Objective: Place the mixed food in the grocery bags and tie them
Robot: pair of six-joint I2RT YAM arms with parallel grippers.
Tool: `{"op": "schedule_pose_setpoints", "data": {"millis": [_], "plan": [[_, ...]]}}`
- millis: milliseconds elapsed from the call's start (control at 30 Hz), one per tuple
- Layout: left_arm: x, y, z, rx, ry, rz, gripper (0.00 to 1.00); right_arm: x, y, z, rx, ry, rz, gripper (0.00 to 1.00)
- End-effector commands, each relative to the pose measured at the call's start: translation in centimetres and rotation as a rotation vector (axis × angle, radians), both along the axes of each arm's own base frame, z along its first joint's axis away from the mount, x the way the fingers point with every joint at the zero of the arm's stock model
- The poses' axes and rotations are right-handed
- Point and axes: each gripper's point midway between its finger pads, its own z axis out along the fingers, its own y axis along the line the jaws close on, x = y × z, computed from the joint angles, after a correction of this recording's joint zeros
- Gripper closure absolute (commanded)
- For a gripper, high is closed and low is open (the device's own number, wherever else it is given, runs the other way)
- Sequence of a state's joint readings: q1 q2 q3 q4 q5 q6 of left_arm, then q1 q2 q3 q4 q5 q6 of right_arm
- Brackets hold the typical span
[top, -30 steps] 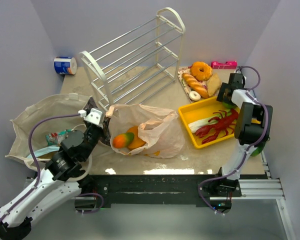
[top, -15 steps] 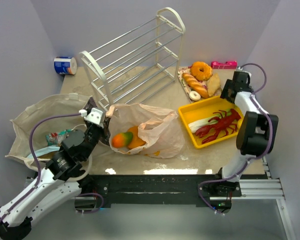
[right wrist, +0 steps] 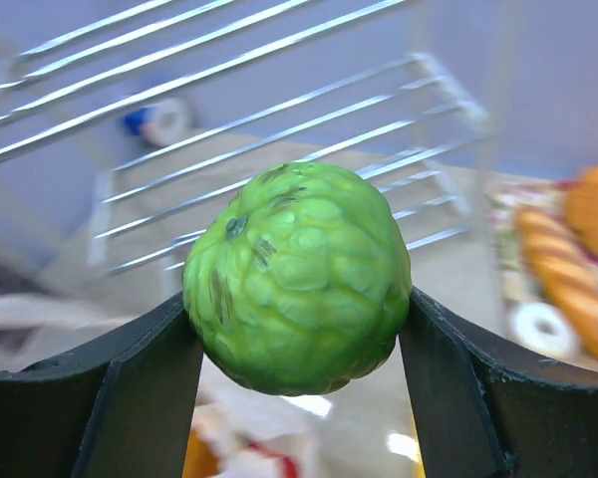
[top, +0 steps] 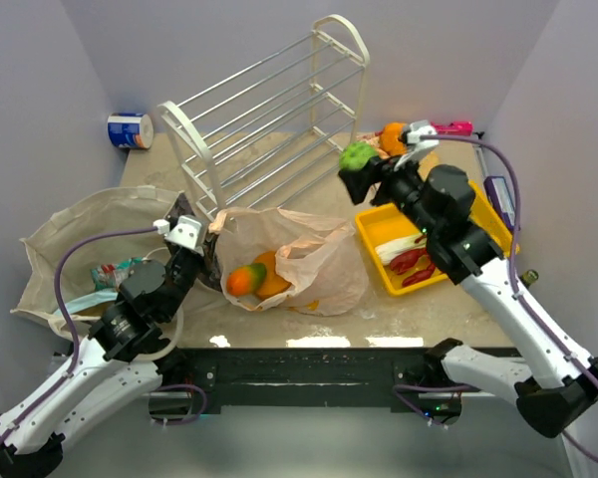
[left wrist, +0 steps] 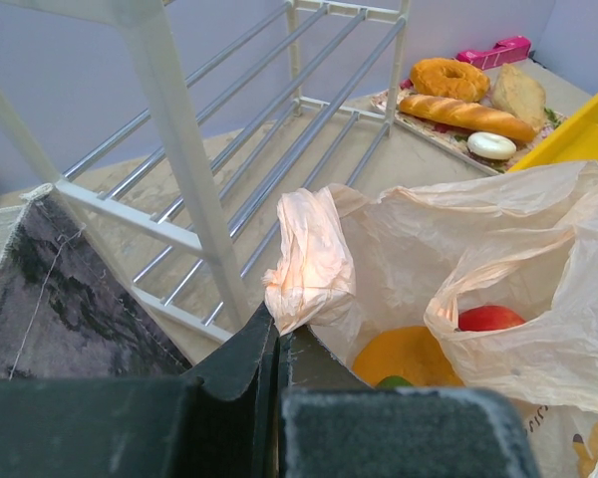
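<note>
Right wrist view fills with the green fruit (right wrist: 297, 289), clamped at its sides between both fingers of the right hand (right wrist: 299, 334); seen from above, hand and fruit hang over the worktop (top: 389, 317), between the wire rack (top: 269, 110) and the yellow tray (top: 371, 231); the peach-pink bag (top: 319, 261) lies mid-worktop, well apart from the fruit; the left hand (left wrist: 276, 337) is pinched tight on its bunched rim; an orange (left wrist: 407, 356) and a red apple (left wrist: 490, 319) sit inside; the cloth tote (top: 55, 239) slumps beside it.
</note>
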State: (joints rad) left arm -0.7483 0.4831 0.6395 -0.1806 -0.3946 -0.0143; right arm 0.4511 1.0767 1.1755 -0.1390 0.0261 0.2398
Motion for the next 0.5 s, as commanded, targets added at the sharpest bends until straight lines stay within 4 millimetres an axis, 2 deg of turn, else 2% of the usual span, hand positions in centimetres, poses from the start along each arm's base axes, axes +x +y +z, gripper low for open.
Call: {"op": "schedule_pose_setpoints", "data": {"millis": [0, 33, 100, 133, 200, 233, 400, 433, 467], "plan": [[0.2, 0.3, 1.1, -0.025, -0.039, 0.019, 1.0, -5.2, 8.6, -1.1, 0.08, 0.038, 0.289, 0.89], [0.3, 0.3, 1.0, -0.022, -0.037, 0.019, 1.0, -7.1, 11.7, -2.0, 0.072, 0.059, 0.372, 0.9], [0.3, 0.3, 1.0, -0.02, -0.035, 0.019, 1.0, -8.5, 14.4, -3.1, 0.051, 0.084, 0.428, 0.9], [0.3, 0.2, 1.0, -0.022, -0.035, 0.016, 1.0, -9.7, 16.8, -4.3, 0.025, 0.114, 0.484, 0.9], [0.3, 0.2, 1.0, -0.021, -0.034, 0.019, 1.0, -10.4, 18.7, -5.8, -0.015, 0.145, 0.506, 0.9], [0.3, 0.3, 1.0, -0.02, -0.035, 0.019, 1.0, -11.2, 20.4, -6.9, -0.044, 0.162, 0.531, 0.9], [0.3, 0.3, 0.9, -0.018, -0.031, 0.022, 1.0, -10.5, 22.5, -10.0, -0.101, 0.2, 0.509, 0.79], [0.3, 0.4, 0.9, -0.018, -0.031, 0.025, 1.0, -10.2, 22.8, -10.2, -0.107, 0.206, 0.501, 0.73], [0.3, 0.4, 0.8, -0.016, -0.03, 0.027, 1.0, -9.9, 23.3, -11.6, -0.137, 0.23, 0.496, 0.7]]}}
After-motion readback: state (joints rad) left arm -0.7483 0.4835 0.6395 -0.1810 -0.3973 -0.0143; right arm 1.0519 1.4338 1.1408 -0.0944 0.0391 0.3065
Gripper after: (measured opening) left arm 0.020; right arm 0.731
